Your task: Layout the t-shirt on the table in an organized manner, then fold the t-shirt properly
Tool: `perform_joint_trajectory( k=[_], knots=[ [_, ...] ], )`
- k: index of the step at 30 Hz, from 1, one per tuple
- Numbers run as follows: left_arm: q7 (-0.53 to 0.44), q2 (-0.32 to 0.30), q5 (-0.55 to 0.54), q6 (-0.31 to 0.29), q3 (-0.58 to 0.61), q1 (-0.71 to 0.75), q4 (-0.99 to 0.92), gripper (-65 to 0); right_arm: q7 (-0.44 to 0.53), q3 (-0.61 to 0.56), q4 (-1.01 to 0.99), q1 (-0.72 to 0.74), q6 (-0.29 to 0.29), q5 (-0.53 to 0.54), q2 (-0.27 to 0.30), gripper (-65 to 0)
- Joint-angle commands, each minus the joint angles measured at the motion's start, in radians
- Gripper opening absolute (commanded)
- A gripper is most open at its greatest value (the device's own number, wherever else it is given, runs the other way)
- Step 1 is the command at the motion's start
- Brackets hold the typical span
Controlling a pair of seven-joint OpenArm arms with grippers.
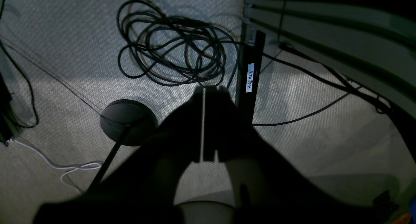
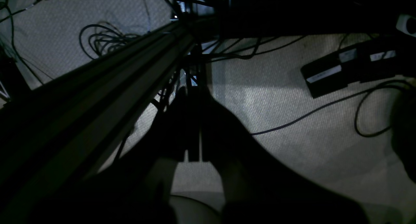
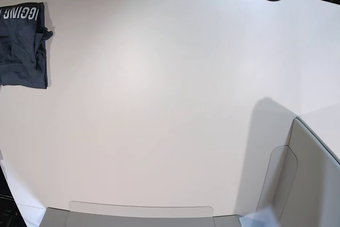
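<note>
One t-shirt [image 3: 22, 43], one table [image 3: 170, 104], two hands [image 1: 208, 91] [image 2: 191, 91], one cable coil [image 1: 172, 43]

We see the off-white counter [image 3: 170, 94] with its curved far edge; the folded navy t-shirt [image 3: 22, 46] lies on it at ten o'clock.

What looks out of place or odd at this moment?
The t-shirt lies bunched at the table's far left edge, partly out of frame. Neither arm is over the table; both wrist cameras show carpet and cables below.
</note>
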Motion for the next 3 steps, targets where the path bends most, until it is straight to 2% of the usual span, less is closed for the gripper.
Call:
perform_joint_trajectory(
  k=[1, 3],
  knots=[
    [-0.006, -0.003, 0.0, 0.001, -0.001, 0.004, 0.002, -65.0, 0.007, -0.001, 0.005, 0.0, 0.002, 0.007, 0.007, -65.0],
    [-0.004, -0.002, 0.0, 0.001, -0.001, 0.004, 0.002, -65.0, 0.007, -0.001, 0.005, 0.0, 0.002, 0.007, 0.007, -65.0]
  ],
)
